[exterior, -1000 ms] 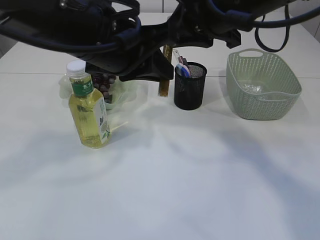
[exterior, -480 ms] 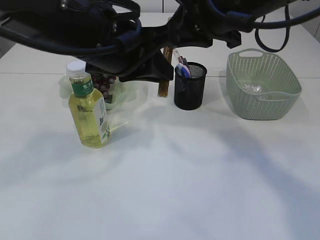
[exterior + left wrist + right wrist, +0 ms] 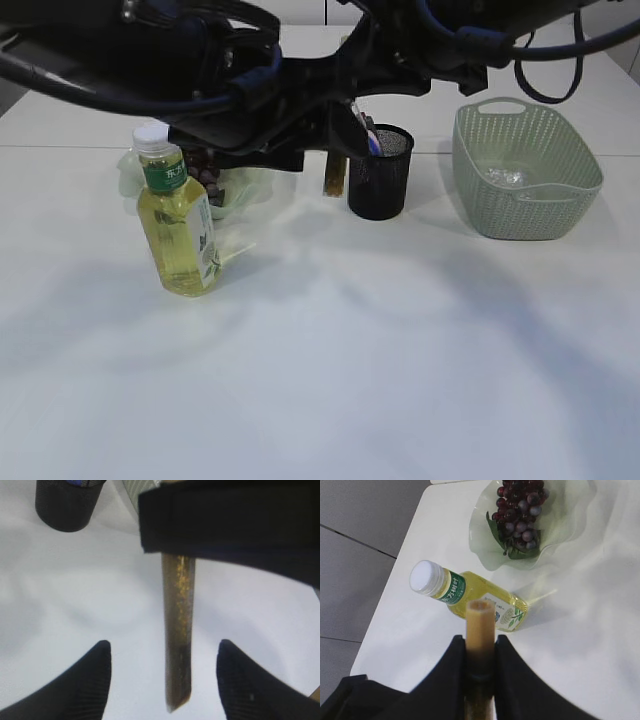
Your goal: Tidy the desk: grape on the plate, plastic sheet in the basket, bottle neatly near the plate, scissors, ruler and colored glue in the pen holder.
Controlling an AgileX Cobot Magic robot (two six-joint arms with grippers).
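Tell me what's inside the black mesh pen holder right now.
Sticking out of the pen holder are handle tips in pink, blue and white, probably the scissors. Anything lower down is hidden by the dark mesh and the arms above. The gold glue tube hangs outside, left of it.

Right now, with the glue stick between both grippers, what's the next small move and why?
Probably carry the glue stick right and above the pen holder. The right gripper clamps it, the left gripper stands open around it, and the stick hangs just left of the holder, not over it.
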